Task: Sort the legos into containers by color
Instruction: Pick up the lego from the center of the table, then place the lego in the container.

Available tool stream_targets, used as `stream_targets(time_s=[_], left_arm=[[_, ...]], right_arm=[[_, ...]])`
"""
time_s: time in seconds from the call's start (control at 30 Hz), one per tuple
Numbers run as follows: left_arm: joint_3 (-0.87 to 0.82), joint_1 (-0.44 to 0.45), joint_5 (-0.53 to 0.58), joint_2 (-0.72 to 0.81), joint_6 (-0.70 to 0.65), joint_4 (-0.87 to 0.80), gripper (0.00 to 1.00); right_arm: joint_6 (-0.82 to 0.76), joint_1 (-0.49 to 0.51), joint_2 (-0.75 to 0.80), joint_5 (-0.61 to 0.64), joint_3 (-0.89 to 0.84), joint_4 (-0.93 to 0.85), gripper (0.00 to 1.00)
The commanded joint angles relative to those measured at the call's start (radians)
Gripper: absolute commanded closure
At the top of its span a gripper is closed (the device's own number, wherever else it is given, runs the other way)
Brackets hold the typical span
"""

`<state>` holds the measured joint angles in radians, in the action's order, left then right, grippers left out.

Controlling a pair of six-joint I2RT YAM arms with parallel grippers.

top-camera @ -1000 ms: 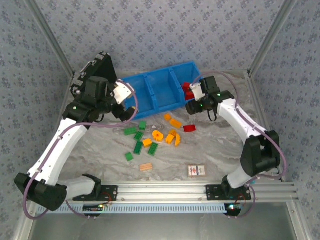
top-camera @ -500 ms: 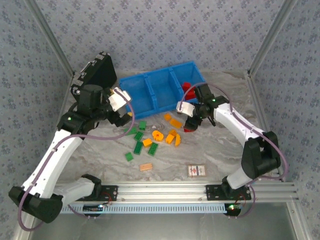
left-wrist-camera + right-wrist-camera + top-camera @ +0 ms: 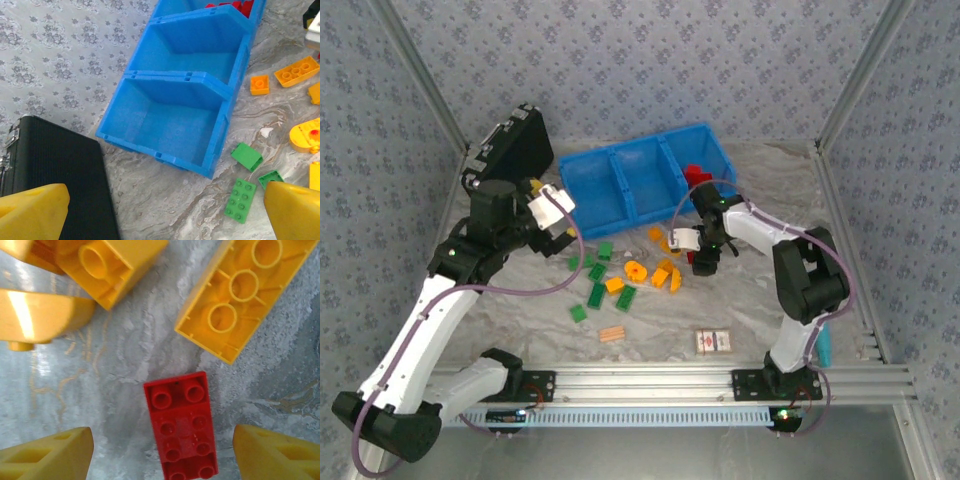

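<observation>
Down on the marbled counter (image 3: 745,300), the right gripper (image 3: 161,455) hangs straight over a red brick (image 3: 182,425). Its yellow fingers are spread to either side, and bare stone shows between each finger and the brick, so nothing is pinched yet. That placement reads to me as a line-up for a pick. The brick lies flat, studs up, with its long sides facing the fingers. A long yellow brick (image 3: 245,295) and a square yellow brick (image 3: 115,265) sit near it but apart, which leaves room for a clean close.

The left gripper (image 3: 162,212) is spread wide too and carries nothing. It hovers by the black case (image 3: 50,165), looking across the blue tray (image 3: 175,75) toward a few green bricks (image 3: 240,200) near the tray's front wall (a likely next target, I'd guess).

Of the tray's three bins, the one nearest the black case is bare and the middle one looks bare as well. The far one holds red bricks (image 3: 227,6), which suggests the red brick under the right gripper is bound there. Green and yellow pieces lie scattered on the counter in front of the tray. By my reckoning the sorting is early on, with two colours not begun.
</observation>
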<state>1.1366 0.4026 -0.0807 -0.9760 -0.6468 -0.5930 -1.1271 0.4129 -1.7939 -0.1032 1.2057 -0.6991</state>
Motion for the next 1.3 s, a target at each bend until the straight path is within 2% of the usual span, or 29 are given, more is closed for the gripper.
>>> stream_targets(time_s=[0.0,0.2,0.47,0.73,0.9,1.0,1.1,1.2,1.27], left_arm=[[0.001,-0.006,0.004,0.004,-0.018,0.031,0.0],[0.005,-0.011,0.006,-0.024,-0.024,0.034,0.0],[0.016,-0.019,0.006,-0.048,-0.022,0.033,0.0],[-0.001,-0.048,-0.035,-0.055,0.032,0.062,0.0],[-0.105,-0.181,-0.221,-0.006,0.231,0.191,0.0],[-0.147,-0.205,-0.216,0.007,0.322,0.192,0.0],[-0.165,-0.205,-0.217,-0.021,0.424,0.103,0.0],[-0.199,-0.205,-0.197,-0.062,0.674,0.066,0.0],[-0.256,-0.194,-0.252,-0.072,0.877,0.094,0.0]], right_arm=[[-0.067,-0.005,-0.021,0.046,-0.038,0.044,0.24],[-0.03,-0.02,-0.069,0.019,-0.021,0.038,0.29],[-0.014,-0.023,-0.109,0.004,0.036,0.036,0.72],[0.036,-0.081,-0.03,-0.006,0.076,0.063,0.78],[0.135,-0.158,0.003,-0.03,0.141,0.176,0.82],[0.18,-0.188,-0.016,-0.053,0.215,0.213,0.81],[0.223,-0.204,-0.065,-0.098,0.305,0.229,0.79],[0.251,-0.206,-0.144,-0.061,0.397,0.255,0.78],[0.265,-0.204,-0.202,-0.045,0.462,0.259,0.78]])
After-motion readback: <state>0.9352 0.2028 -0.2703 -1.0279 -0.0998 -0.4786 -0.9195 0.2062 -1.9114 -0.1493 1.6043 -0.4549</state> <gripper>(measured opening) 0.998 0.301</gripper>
